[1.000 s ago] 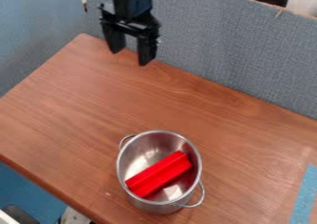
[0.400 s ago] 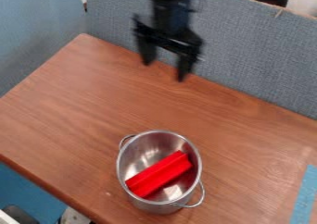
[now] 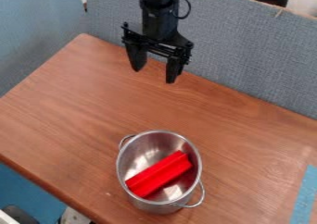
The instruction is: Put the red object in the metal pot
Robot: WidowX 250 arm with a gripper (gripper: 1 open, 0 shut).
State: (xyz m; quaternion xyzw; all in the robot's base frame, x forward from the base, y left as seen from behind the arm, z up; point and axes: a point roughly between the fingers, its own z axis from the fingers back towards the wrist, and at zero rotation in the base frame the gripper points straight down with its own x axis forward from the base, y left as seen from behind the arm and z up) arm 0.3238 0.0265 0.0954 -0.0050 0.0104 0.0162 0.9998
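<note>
Red block [image 3: 160, 175] in metal pot [image 3: 133, 195]: down inside it, lying lengthwise on a slant, one end toward 2 o'clock, other end toward 8 o'clock. Bright red, long, matte, top face and one long side visible. Underside contact hidden, can't tell exactly how it sits on the pot floor. Pot is round, shiny steel, open top, upright on the table. Two loop handles: one at about 11 o'clock on the rim, other at about 4 o'clock. Pot stands on the wooden table [image 3: 93, 107], toward 6 o'clock of the view, near the table's front edge. Light blue strip [image 3: 305, 196] on the table at 4 o'clock, right of the pot and well apart from it. Black gripper [image 3: 152, 67] at 12 o'clock, well apart from pot and block. Fingers point down, spread wide open, nothing between them, no hold on anything. Can't tell how high over the table they are. Behind the gripper, gray textured panel [image 3: 242, 43] runs along the far side of the table, from 12 round to 3 o'clock. Blue-gray panel [image 3: 40, 33] at 10 o'clock, meeting the other at a corner.
</note>
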